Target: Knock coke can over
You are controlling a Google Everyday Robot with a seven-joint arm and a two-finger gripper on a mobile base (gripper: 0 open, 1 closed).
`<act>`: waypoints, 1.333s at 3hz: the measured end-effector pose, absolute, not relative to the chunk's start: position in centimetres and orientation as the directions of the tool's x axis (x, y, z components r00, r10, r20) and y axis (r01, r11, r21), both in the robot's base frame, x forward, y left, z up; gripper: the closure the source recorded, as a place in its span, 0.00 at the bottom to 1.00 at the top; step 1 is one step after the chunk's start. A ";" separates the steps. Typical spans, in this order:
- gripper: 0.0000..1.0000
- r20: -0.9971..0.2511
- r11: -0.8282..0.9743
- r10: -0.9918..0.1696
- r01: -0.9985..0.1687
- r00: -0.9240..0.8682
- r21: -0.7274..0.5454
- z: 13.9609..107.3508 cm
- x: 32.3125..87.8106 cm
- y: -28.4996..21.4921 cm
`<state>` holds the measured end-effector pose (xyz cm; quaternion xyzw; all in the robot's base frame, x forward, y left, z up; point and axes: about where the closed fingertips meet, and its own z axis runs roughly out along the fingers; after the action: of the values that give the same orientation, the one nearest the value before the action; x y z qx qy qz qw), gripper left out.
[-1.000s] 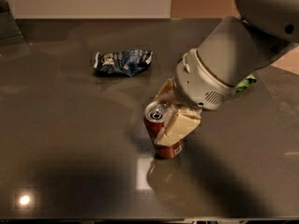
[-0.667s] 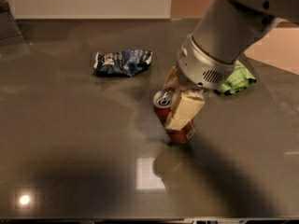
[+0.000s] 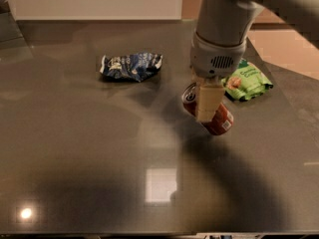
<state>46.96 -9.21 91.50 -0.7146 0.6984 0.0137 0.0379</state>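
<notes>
The coke can (image 3: 221, 122) is reddish-brown with a silver top. It is tilted steeply, its top pointing left, right of the middle of the dark table (image 3: 75, 148). My gripper (image 3: 207, 114) comes down from above and is opening around the can. One pale finger (image 3: 209, 99) crosses the front of the can; the other finger is hidden behind it. I cannot tell whether the can's lower end touches the table.
A dark blue snack bag (image 3: 130, 66) lies to the left of the can, further back. A green snack bag (image 3: 247, 81) lies just behind and right of the gripper. The table's right edge runs diagonally past the green bag, with floor beyond.
The gripper has moved right and away from the camera with the can between its fingers. The can has gone from upright to steeply tilted.
</notes>
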 end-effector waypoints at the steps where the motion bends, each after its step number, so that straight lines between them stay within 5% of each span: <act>1: 0.59 0.013 -0.016 -1.000 -0.999 0.016 -0.031 90.4 48.2 -10.3; 3: 0.13 0.081 -0.031 -0.996 -1.000 0.031 0.001 88.3 48.8 -11.0; 4: 0.00 0.093 -0.039 -0.995 -0.999 0.041 0.027 87.2 48.5 -11.1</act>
<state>48.51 -11.15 87.22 -0.7203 0.6919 -0.0242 -0.0422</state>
